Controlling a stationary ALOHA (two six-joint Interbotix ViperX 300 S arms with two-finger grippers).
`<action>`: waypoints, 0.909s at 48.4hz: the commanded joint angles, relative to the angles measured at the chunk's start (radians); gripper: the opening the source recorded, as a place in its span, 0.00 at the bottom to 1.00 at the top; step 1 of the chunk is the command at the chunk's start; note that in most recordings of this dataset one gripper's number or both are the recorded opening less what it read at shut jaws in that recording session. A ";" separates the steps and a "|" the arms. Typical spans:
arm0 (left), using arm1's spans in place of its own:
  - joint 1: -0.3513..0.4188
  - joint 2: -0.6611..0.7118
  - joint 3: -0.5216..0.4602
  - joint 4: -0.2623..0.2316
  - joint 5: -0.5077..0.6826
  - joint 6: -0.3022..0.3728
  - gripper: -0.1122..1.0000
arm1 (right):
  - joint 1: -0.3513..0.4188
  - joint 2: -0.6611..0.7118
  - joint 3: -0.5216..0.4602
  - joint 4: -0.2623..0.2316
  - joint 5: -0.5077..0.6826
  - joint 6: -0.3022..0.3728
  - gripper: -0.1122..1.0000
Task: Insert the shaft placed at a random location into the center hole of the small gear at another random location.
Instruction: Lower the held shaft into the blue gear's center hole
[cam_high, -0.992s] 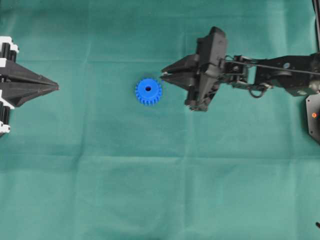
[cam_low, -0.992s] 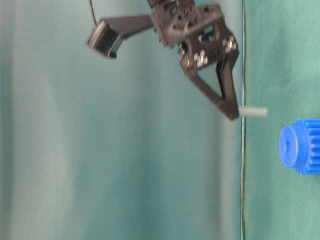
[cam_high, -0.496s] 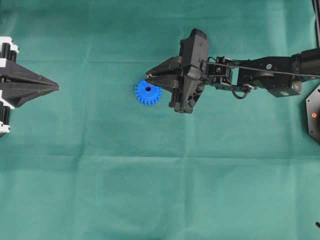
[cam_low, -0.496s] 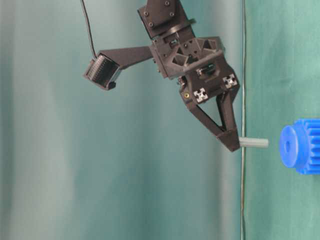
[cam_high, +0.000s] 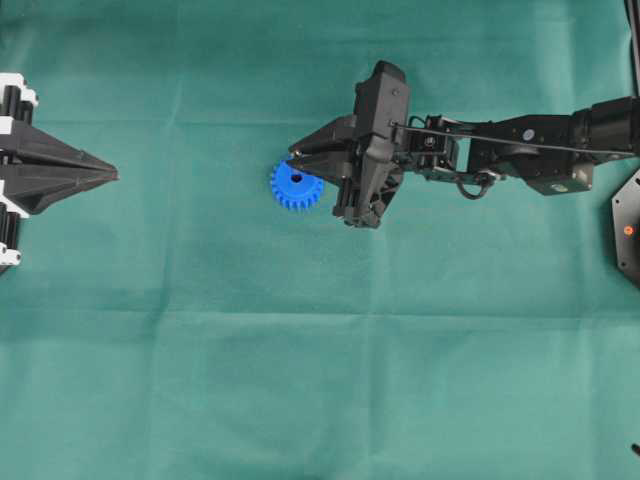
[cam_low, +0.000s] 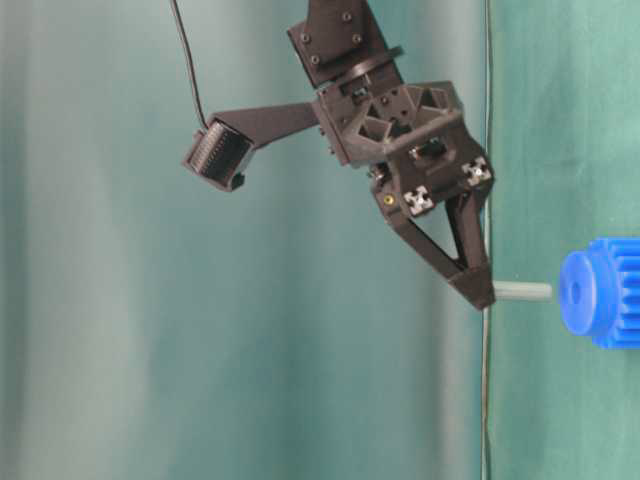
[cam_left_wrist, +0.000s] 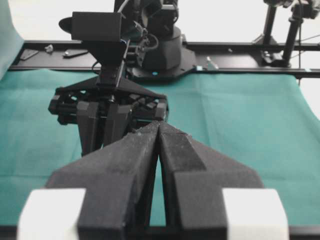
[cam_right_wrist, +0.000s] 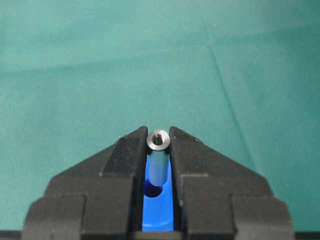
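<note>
R hand (cam_right_wrist: 158, 150) clenched on shaft (cam_right_wrist: 158, 160), upright | shaft tip just above small gear (cam_high: 296, 185), near center hole (cam_right_wrist: 153, 190) | L hand (cam_left_wrist: 159, 131) clenched, idle | risk: off-center descent, tip jams on gear face, shaft slips

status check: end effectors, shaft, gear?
Right end effector shut on shaft, poised over small gear, not yet in center hole. Left end effector shut, parked. Nothing in the way.
</note>
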 joint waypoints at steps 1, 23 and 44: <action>0.002 0.006 -0.023 0.003 -0.006 0.000 0.10 | 0.011 -0.003 -0.031 0.002 0.000 -0.006 0.22; 0.002 0.006 -0.023 0.003 -0.005 0.000 0.10 | 0.012 0.037 -0.034 0.008 -0.005 -0.002 0.22; 0.002 0.005 -0.025 0.003 -0.005 0.000 0.10 | 0.009 -0.041 -0.017 0.005 0.021 -0.009 0.22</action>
